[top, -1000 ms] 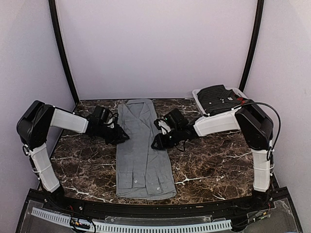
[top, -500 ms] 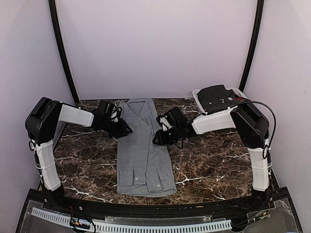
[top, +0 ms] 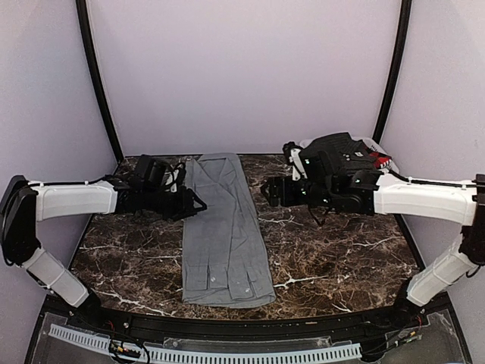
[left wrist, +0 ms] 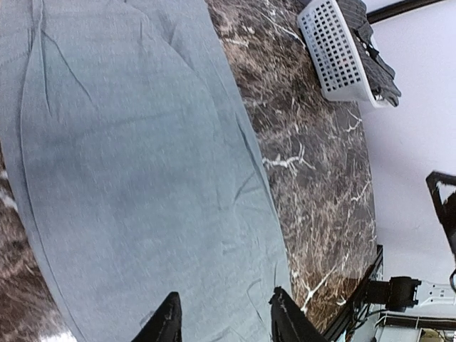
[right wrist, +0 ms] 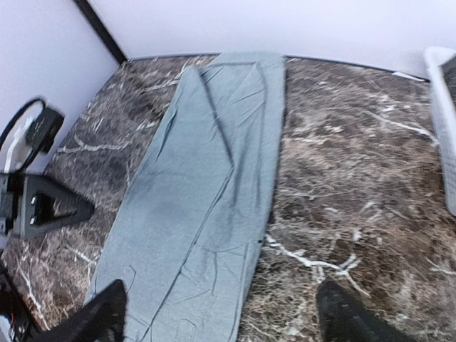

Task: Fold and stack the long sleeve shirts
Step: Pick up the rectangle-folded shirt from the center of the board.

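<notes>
Now, dark marble table [top: 341,250], lilac walls [top: 242,76]; shirt [top: 223,227] flat; left gripper [left wrist: 224,317], right gripper [right wrist: 224,313] apart.

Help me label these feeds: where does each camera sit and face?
Top external: high behind the bases, looking down at the table; left gripper, right gripper show.
Left wrist: over the grey shirt, facing the basket; own fingertips show.
Right wrist: above the table, facing the shirt; own fingertips show.
Both wrist views share shirt and basket.

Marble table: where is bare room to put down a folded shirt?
Widest bare patch: front right, between the grey shirt and the table edge. A narrower one lies front left of the shirt. Back right is crowded by the white basket of dark clothes.
</notes>
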You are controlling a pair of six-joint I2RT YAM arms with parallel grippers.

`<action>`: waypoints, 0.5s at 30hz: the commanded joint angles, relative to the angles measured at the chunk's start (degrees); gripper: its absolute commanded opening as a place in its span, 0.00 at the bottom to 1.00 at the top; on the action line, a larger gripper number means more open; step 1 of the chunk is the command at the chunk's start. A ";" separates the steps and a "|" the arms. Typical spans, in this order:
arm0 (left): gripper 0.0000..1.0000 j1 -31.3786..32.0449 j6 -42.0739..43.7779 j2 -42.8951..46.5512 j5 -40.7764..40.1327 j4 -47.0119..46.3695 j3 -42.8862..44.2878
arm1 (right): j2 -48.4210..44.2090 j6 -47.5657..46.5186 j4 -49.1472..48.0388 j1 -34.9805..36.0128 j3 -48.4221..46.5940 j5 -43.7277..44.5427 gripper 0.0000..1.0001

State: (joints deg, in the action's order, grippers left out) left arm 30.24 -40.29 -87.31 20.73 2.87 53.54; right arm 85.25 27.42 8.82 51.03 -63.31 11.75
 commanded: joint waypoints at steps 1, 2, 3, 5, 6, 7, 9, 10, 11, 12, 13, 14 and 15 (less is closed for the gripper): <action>0.41 4.13 -4.95 7.65 -4.35 2.83 -7.45 | -10.26 5.51 0.68 -0.30 8.37 9.24 0.99; 0.41 5.47 -5.75 8.67 -5.06 2.99 -8.39 | -13.21 5.80 0.18 -0.39 10.22 8.68 0.99; 0.41 6.07 -7.34 10.52 -5.69 3.05 -10.28 | -14.98 5.98 -0.05 -0.48 12.27 7.65 0.99; 0.41 8.35 -9.11 12.94 -7.06 3.06 -12.68 | -17.03 6.50 -0.20 -0.64 14.65 4.61 0.99; 0.41 9.80 -9.81 14.31 -7.44 3.47 -14.06 | -17.62 7.41 0.03 -0.70 15.74 3.27 0.99; 0.41 10.39 -11.06 14.86 -7.78 3.64 -14.73 | -18.05 8.59 -0.14 -0.87 16.75 1.42 0.99; 0.41 11.74 -12.52 16.34 -9.32 6.43 -15.80 | -18.86 12.01 -0.21 -1.02 18.74 -2.28 0.95; 0.41 12.42 -13.27 17.47 -9.89 7.18 -16.53 | -19.19 13.86 -0.52 -1.02 19.69 -4.47 0.93; 0.41 12.58 -13.74 18.02 -10.33 8.27 -17.02 | -19.18 14.72 -0.66 -1.02 20.35 -7.51 0.91; 0.41 12.90 -14.57 19.43 -10.43 8.55 -18.24 | -18.95 14.64 0.00 -0.95 20.44 -9.37 0.89; 0.42 13.08 -14.95 20.23 -10.77 8.88 -18.97 | -18.45 14.33 1.29 -0.61 20.23 -10.12 0.88; 0.42 13.35 -15.68 21.74 -10.87 8.94 -20.64 | -18.05 14.05 2.18 -0.02 20.20 -10.19 0.86; 0.41 13.44 -15.91 22.49 -10.84 9.28 -21.36 | -17.85 13.95 2.60 0.70 20.53 -10.16 0.84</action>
State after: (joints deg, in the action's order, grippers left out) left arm 43.07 -52.86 -69.06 12.36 8.58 35.88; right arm 67.00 39.09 10.76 50.57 -43.16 6.81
